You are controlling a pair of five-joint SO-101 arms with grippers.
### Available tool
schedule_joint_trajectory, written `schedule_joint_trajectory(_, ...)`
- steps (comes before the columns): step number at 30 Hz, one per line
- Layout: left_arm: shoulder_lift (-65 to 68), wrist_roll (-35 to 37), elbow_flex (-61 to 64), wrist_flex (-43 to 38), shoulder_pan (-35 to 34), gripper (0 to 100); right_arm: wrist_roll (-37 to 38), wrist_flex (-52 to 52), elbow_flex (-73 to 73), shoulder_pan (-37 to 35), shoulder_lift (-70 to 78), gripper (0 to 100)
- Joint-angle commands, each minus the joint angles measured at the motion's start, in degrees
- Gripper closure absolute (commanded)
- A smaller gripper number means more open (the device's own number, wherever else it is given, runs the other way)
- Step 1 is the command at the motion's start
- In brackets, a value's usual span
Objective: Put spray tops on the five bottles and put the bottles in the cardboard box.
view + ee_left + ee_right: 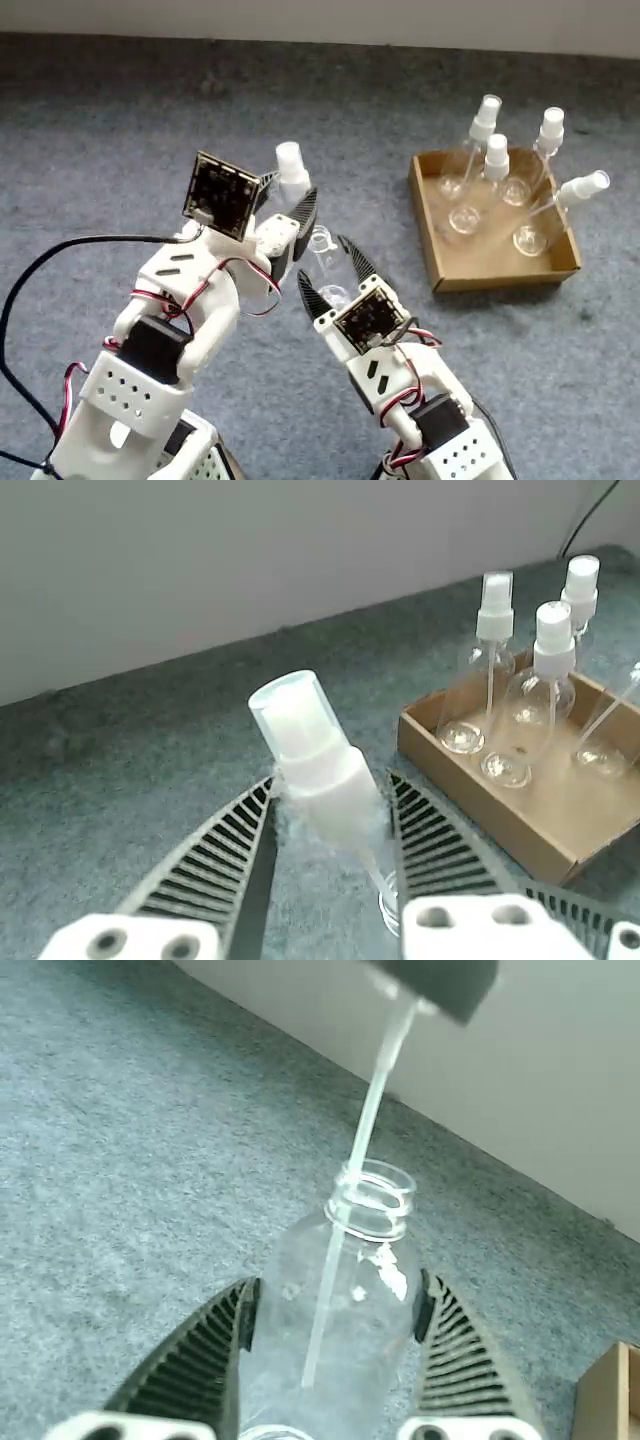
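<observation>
My left gripper [291,196] [330,792] is shut on a white spray top [290,166] [312,760], held above the table. Its thin dip tube [362,1155] runs down through the open neck into a clear bottle [322,250] [345,1310]. My right gripper [325,264] [335,1298] is shut on this bottle's body and holds it upright. The top's cap is still above the neck, not seated. The cardboard box [505,275] [470,790] lies to the right, with several capped bottles [497,160] [540,670] standing or leaning in it.
Grey carpet [120,130] covers the whole table, with bare room left of and behind the arms. A pale wall [200,550] runs along the far edge. Black and red cables [40,270] trail beside the left arm.
</observation>
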Motion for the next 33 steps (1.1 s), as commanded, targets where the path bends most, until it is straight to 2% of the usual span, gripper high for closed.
schedule_joint_trajectory(1, -1.01, -1.23, 3.03, -0.09, 1.80, 99, 0.53, -1.19, 8.04, -0.31, -0.31, 91.5)
schedule_joint_trajectory(8, -1.10, -1.23, 6.81, 0.00, 9.01, 99, 0.35, 1.80, 8.04, -0.40, -0.84, 91.5)
schedule_joint_trajectory(33, -3.65, -1.49, 13.23, 0.18, 9.01, 99, 0.18, 1.98, 7.69, -0.22, -0.84, 91.5)
